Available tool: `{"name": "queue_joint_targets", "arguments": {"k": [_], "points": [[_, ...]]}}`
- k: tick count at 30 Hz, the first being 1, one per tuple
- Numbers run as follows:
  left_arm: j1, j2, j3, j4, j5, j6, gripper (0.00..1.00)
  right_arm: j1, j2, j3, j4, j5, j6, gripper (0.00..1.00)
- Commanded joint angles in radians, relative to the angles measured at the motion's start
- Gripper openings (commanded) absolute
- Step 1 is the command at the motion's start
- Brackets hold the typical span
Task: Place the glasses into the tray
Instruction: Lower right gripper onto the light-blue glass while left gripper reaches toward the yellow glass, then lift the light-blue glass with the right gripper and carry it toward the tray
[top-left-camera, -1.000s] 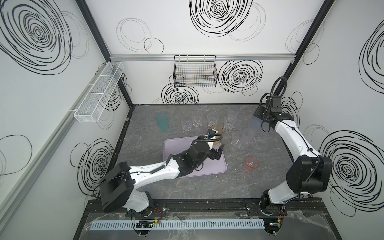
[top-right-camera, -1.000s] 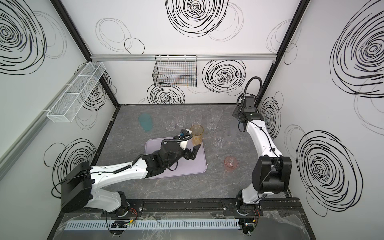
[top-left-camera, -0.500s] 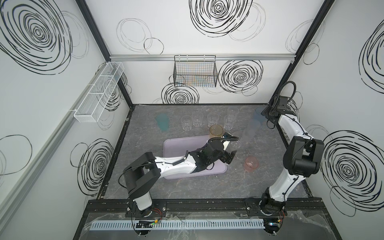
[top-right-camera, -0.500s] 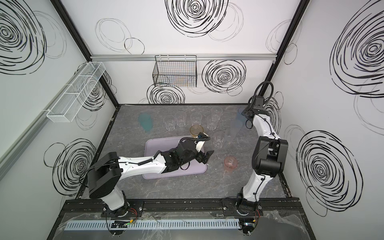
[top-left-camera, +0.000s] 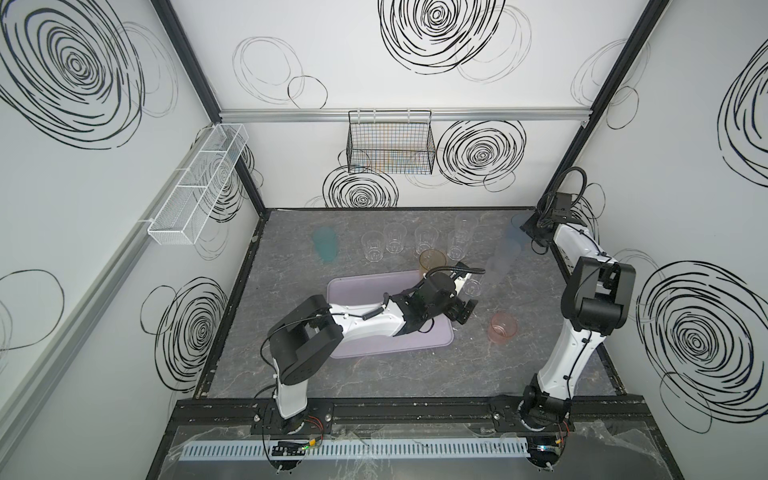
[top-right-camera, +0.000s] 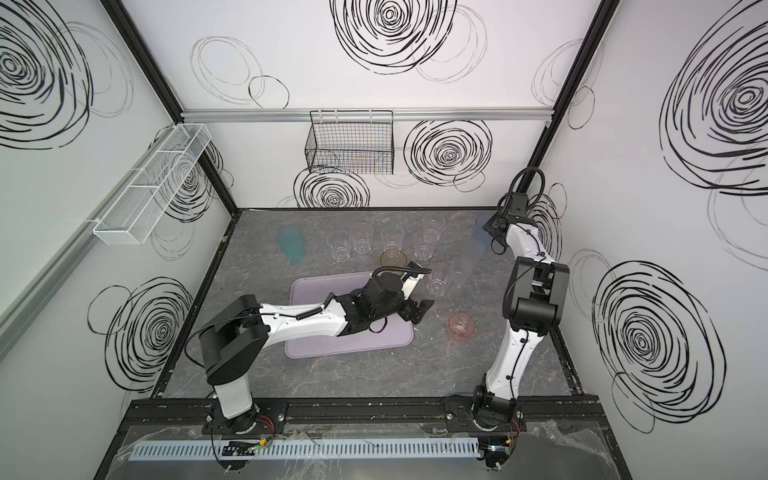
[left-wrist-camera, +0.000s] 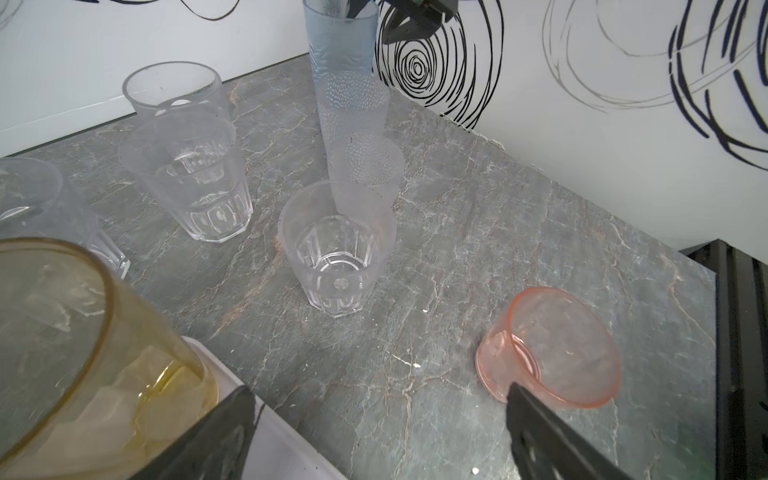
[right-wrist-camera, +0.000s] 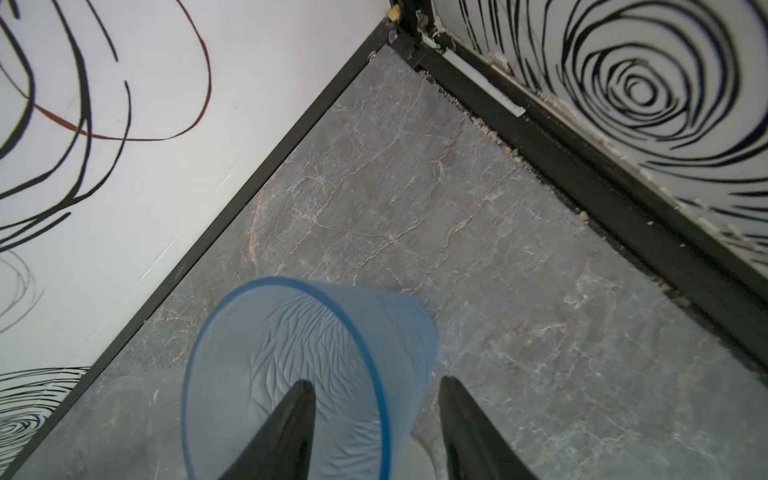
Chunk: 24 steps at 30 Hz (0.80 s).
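Standing nearest: the pink glass (top-left-camera: 503, 328) (left-wrist-camera: 548, 349) is upright on the desk (top-left-camera: 374, 386), right of the tray and apart from it.
Tray: the pale lilac tray (top-left-camera: 353, 286) lies flat at the middle of the desk, and the left arm stretches across it from the near left.
Left arm: the left gripper (top-left-camera: 463, 311) (left-wrist-camera: 379, 388) hangs over the tray's right edge, with its jaws wide apart and nothing between them.
Just beyond: a short clear glass (top-left-camera: 471, 286) (left-wrist-camera: 336, 249) stands on the desk just right of the tray's far right corner.
In the tray: the amber glass (top-left-camera: 432, 261) (left-wrist-camera: 75, 340) stands upright at the far right corner. The left wrist view shows its base inside the rim.
Farther right: two frosted glasses (left-wrist-camera: 357, 104) stand in a line that leads away to the blue glass.
Far row: four clear tumblers (top-left-camera: 395, 237) and a taller one stand on the desk. The teal glass (top-left-camera: 325, 245) is at their left.
Far right corner: the right gripper (right-wrist-camera: 376, 380) straddles the wall of the blue glass (right-wrist-camera: 291, 353) (left-wrist-camera: 336, 45). One of its jaws is inside and one outside, and both are still clear of the wall.
Walls: a black wire basket (top-left-camera: 390, 149) hangs on the far wall and a white mesh basket (top-left-camera: 195, 191) on the left one.
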Motion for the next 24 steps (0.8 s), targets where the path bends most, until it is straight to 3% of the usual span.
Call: {"name": "queue_joint_targets", "arguments": {"k": [1,13,19,24], "points": [[0.005,0.018,0.030,0.023,0.003,0.024,0.96,-0.004,0.019,0.034,-0.042,-0.017,0.016,0.47],[0.009,-0.038,0.005,0.030,0.032,0.081,0.96,-0.009,-0.071,-0.002,-0.025,0.021,0.018,0.12],[0.008,-0.151,-0.096,0.154,0.064,0.131,0.96,0.006,-0.175,-0.007,-0.038,0.062,0.006,0.07],[0.008,-0.244,-0.149,0.165,0.024,0.147,0.96,0.063,-0.291,-0.031,-0.065,0.079,-0.013,0.06]]}}
